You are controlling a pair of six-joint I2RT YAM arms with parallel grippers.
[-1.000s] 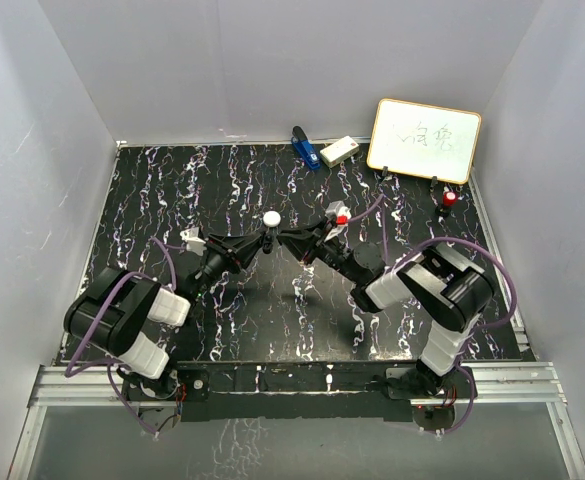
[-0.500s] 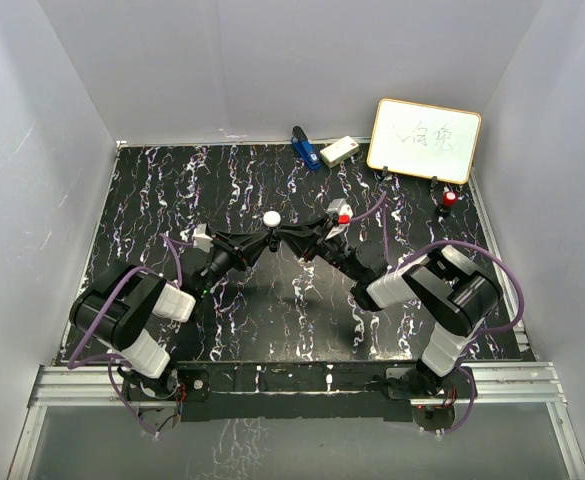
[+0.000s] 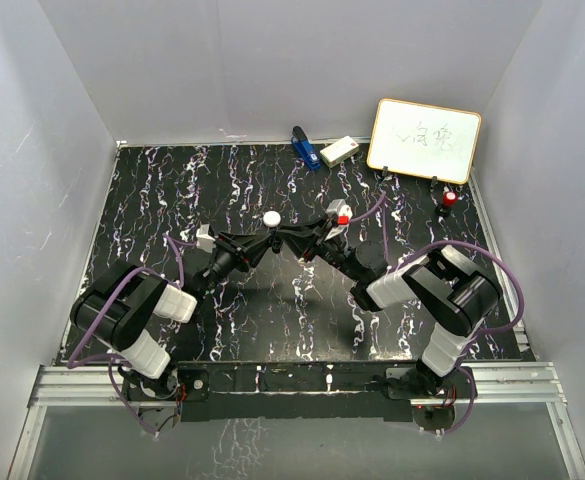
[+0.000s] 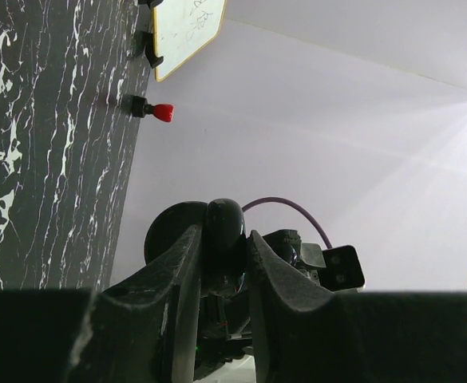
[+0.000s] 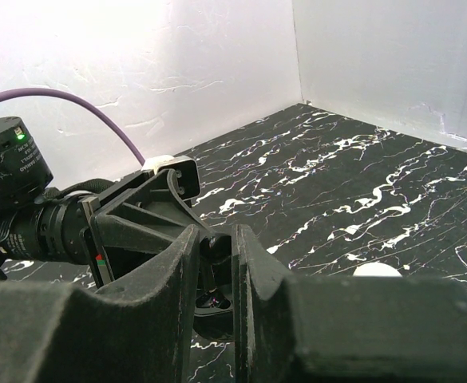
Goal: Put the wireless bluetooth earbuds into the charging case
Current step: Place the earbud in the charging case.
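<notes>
A glossy black charging case [image 4: 225,227] is pinched between the fingers of my left gripper [image 4: 225,239], which is shut on it. My right gripper [image 5: 215,239] comes from the opposite side and is shut on the same black case [image 5: 219,299]. From above, the left gripper [image 3: 264,243] and right gripper [image 3: 285,240] meet tip to tip at mid-table, well above the surface. The case is hidden between them there. No earbuds show in any view. A white round puck [image 3: 271,217] lies just behind the fingertips, also low in the right wrist view as the puck [image 5: 377,270].
A whiteboard [image 3: 424,140] leans at the back right, with a red-capped item [image 3: 449,199] in front of it. A blue object [image 3: 303,148] and a small white box [image 3: 339,151] lie at the back edge. White walls enclose the black marbled table [image 3: 172,200].
The left wrist has edged right. Both grippers stay shut at the same meeting point.
</notes>
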